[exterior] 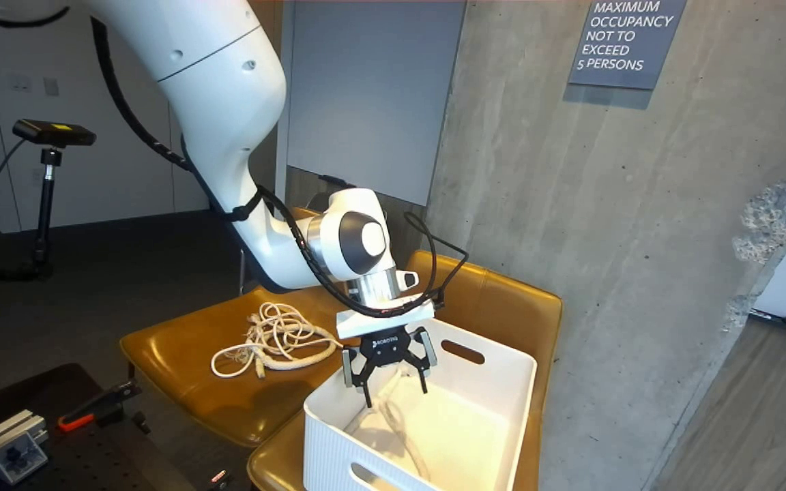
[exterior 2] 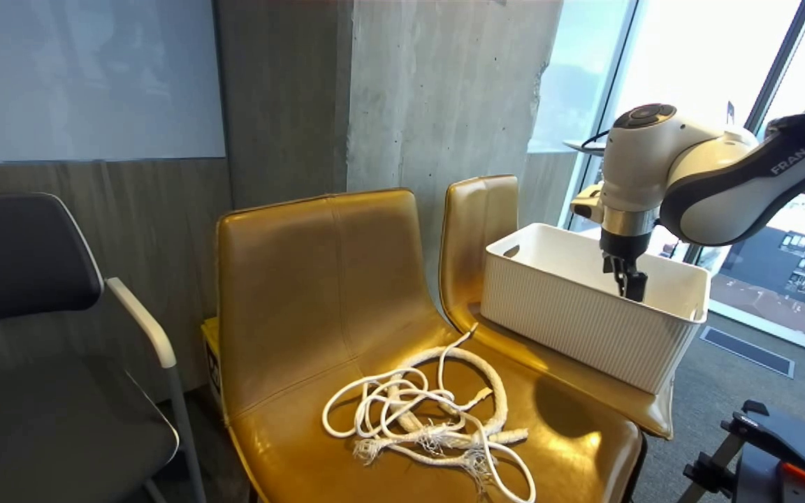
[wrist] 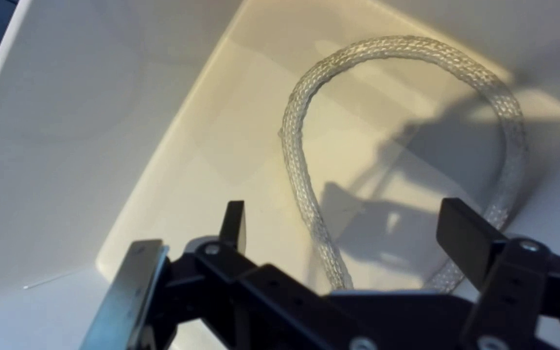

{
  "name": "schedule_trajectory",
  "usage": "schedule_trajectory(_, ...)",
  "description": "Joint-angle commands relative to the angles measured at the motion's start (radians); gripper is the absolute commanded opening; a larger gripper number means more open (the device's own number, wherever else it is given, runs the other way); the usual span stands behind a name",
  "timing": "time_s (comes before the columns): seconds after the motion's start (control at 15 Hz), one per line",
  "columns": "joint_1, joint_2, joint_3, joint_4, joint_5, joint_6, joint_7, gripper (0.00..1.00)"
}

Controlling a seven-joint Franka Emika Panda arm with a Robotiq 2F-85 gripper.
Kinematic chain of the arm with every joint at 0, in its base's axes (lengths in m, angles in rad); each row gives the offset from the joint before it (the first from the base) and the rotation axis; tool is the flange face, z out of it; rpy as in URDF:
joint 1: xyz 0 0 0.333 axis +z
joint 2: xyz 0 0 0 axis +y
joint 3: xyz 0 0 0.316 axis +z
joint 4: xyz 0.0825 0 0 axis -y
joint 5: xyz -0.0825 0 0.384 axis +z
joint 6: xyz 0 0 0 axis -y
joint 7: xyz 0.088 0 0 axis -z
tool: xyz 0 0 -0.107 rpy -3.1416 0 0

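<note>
The claw (exterior: 396, 394) hangs inside the white box (exterior 2: 570, 321), its jaws spread wide and gripping nothing, above a pale braided rope (wrist: 406, 47) that lies looped in the bottom, partly hidden by the claw in the wrist view. The work looks only partly done: this rope is inside and free of any hold, while a tangle of white rope and cord (exterior 2: 434, 439) lies outside, on the brown chair (exterior 2: 291, 279) beside the box.
</note>
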Motion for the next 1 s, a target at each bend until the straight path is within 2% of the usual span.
schedule_trajectory(0.0, -0.005, 0.001, 0.006, 0.003, -0.002, -0.003, 0.001, 1.00)
schedule_trajectory(0.4, 0.005, 0.005, 0.004, -0.008, -0.012, 0.016, 0.026, 1.00)
schedule_trajectory(0.93, -0.008, 0.106, -0.024, 0.045, -0.023, 0.054, 0.063, 1.00)
